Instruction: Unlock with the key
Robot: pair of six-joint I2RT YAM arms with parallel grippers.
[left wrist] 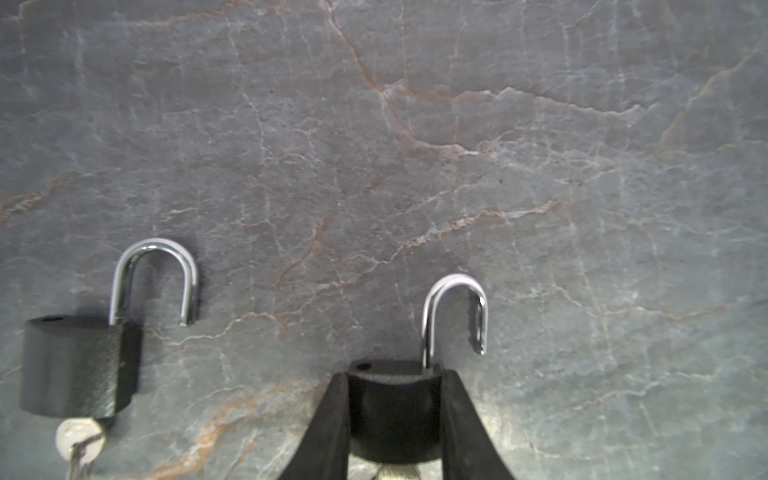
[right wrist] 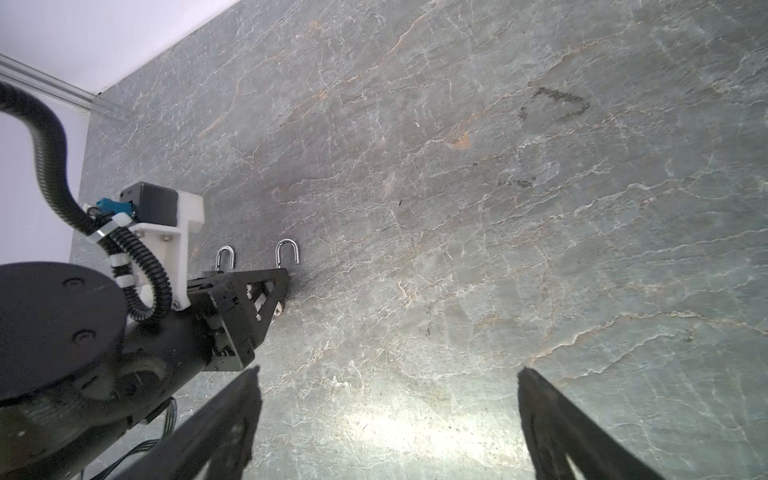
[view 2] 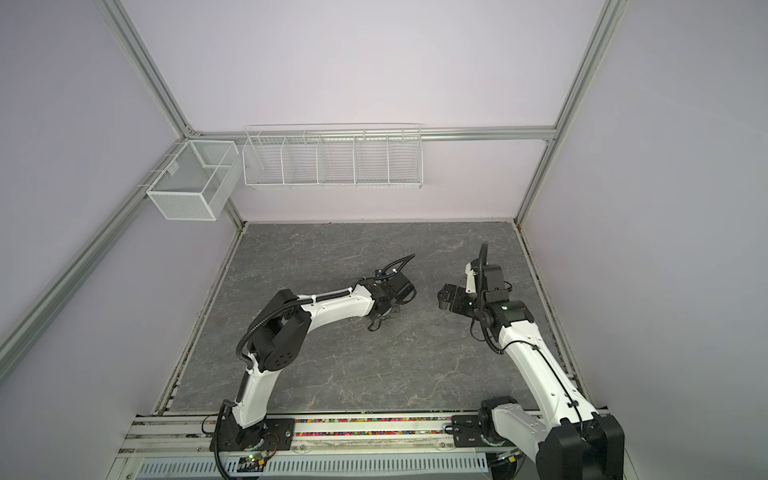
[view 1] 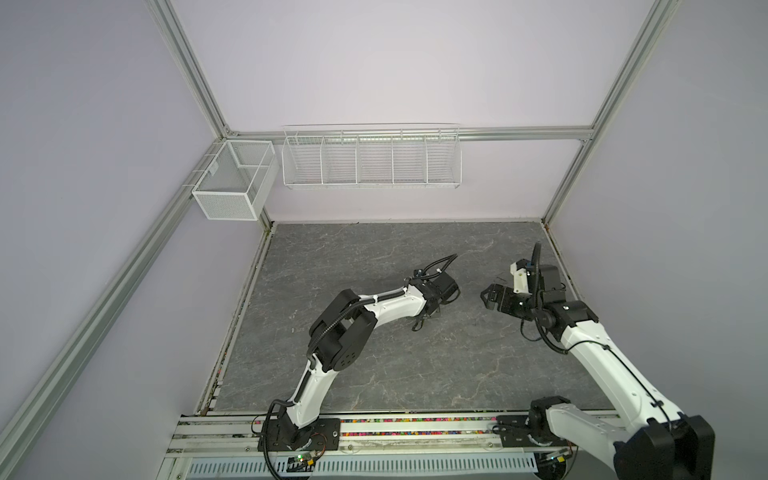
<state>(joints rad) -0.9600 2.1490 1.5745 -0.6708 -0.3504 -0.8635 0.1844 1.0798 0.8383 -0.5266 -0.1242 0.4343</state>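
Note:
Two black padlocks lie on the grey stone table (left wrist: 415,124), both with their steel shackles sprung open. My left gripper (left wrist: 394,376) is shut on the body of one padlock (left wrist: 394,411); its shackle (left wrist: 455,311) points away from the jaws. The other padlock (left wrist: 70,365) lies free beside it with a silver key (left wrist: 81,442) in its base. In both top views the left gripper (view 1: 430,313) (view 2: 386,316) reaches down to the table mid-field and hides the locks. My right gripper (view 1: 490,297) (right wrist: 388,374) hangs open over bare table, to the right of the left one.
In the right wrist view both shackles (right wrist: 287,253) stick out past the left gripper (right wrist: 257,299). A white wire rack (view 1: 371,160) and a mesh basket (view 1: 232,183) hang on the walls above the table's back left corner. The arm bases stand on the front rail (view 1: 415,428).

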